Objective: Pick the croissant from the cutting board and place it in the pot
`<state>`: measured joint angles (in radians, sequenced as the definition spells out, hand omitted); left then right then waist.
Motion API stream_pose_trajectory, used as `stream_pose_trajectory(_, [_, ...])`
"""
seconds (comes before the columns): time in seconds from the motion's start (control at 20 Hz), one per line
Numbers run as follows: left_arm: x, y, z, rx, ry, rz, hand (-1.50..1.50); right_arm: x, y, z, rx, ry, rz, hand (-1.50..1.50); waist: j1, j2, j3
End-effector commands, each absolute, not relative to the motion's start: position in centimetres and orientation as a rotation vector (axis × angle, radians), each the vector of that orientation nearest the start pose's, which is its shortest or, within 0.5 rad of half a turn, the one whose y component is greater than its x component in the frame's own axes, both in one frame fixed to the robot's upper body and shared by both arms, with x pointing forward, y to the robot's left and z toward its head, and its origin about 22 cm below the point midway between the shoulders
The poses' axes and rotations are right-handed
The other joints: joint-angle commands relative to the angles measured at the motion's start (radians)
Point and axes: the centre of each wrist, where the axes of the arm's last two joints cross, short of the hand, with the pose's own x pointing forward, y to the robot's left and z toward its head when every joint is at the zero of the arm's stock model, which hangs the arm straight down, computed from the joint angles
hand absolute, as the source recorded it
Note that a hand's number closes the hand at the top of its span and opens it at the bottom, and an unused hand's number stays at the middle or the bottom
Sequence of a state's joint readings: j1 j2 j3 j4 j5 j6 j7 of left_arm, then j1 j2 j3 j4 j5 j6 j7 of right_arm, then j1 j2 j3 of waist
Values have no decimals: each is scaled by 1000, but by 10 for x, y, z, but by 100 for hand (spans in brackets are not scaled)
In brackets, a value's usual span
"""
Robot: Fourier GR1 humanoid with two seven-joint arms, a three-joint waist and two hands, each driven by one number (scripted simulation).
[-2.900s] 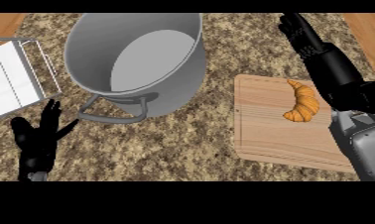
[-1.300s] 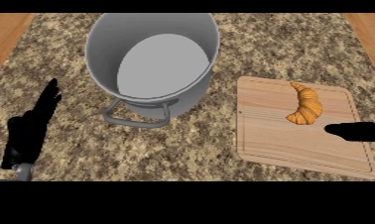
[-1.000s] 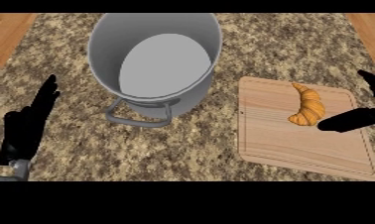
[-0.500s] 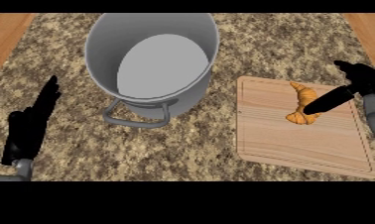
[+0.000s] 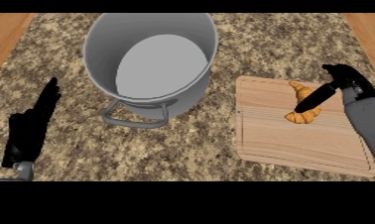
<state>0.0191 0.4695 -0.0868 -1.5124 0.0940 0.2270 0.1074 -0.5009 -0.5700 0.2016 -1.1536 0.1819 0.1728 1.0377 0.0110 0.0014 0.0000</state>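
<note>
**Head view: risks at the croissant grasp**

Head view shows the right hand [image 5: 338, 82] at the right edge, over the board [image 5: 293, 139]. One finger [image 5: 315, 98] extends straight across the croissant [image 5: 302, 111]; the rest of the hand is bunched near the wrist. No finger is visibly curled round the pastry, so the hand reads as not yet clamped. Whether the extended finger touches the croissant or hangs just above it cannot be told.

Likely faults from this pose:
- A straight finger pressing on the curved top could push the croissant sideways along the board instead of capturing it.
- Closing with contact on one side only could roll or spin the pastry out of the grasp.
- The pot [image 5: 154, 64] has a tall wall and stands well apart to the left; a low carry could strike its rim.

The left hand [image 5: 29, 131] rests open at the lower left, fingers up.

The croissant is a golden-brown crescent lying near the board's upper right, with a tapered upper tip and a broader, lobed lower end. The pot's interior shows nothing inside.
</note>
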Motion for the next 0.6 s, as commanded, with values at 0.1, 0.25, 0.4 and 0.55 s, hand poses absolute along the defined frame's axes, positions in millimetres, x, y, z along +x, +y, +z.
stream_pose_trajectory(0.1, [225, 333, 17, 435, -1381, -150, 0, 359, -284, 69, -712, -364, 521, -150, -3, -2, 0])
stream_pose_trajectory(0.25, [230, 337, 27, 431, -1386, -146, 0, 368, -300, 64, -720, -339, 521, -150, -1, 0, 0])
stream_pose_trajectory(0.4, [227, 328, 28, 416, -1387, -148, 0, 367, -297, 56, -714, -341, 531, -150, -4, -2, 0])
stream_pose_trajectory(0.55, [234, 332, -2, 430, -1376, -147, 0, 365, -300, 51, -730, -343, 514, -150, -9, -1, 0])
